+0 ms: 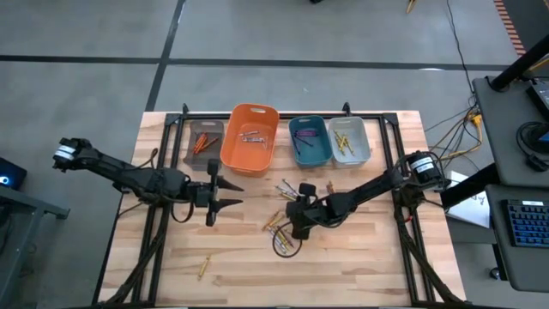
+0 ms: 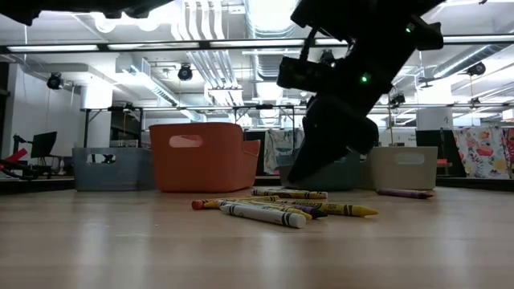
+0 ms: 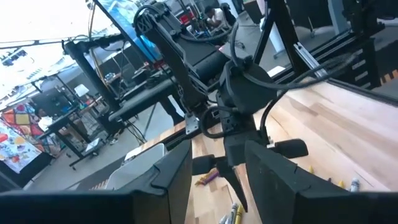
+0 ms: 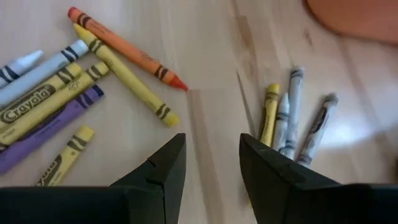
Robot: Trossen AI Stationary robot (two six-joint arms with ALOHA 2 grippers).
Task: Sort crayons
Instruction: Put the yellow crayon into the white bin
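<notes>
Wooden surface [image 1: 360,275] holds loose crayons [image 4: 124,68]; your right gripper [image 4: 211,158] hovers, fingers apart, empty: pick one next.

Four bins [image 1: 250,137] stand in a row along the table's [image 1: 360,266] far edge, beyond both claws. The right claw [image 1: 298,225] hovers over loose crayons [image 4: 127,73] lying mid-table, some on either side of it. The left claw [image 1: 225,194] hangs to their left. One stray crayon [image 1: 204,267] lies nearer the front edge.
</notes>
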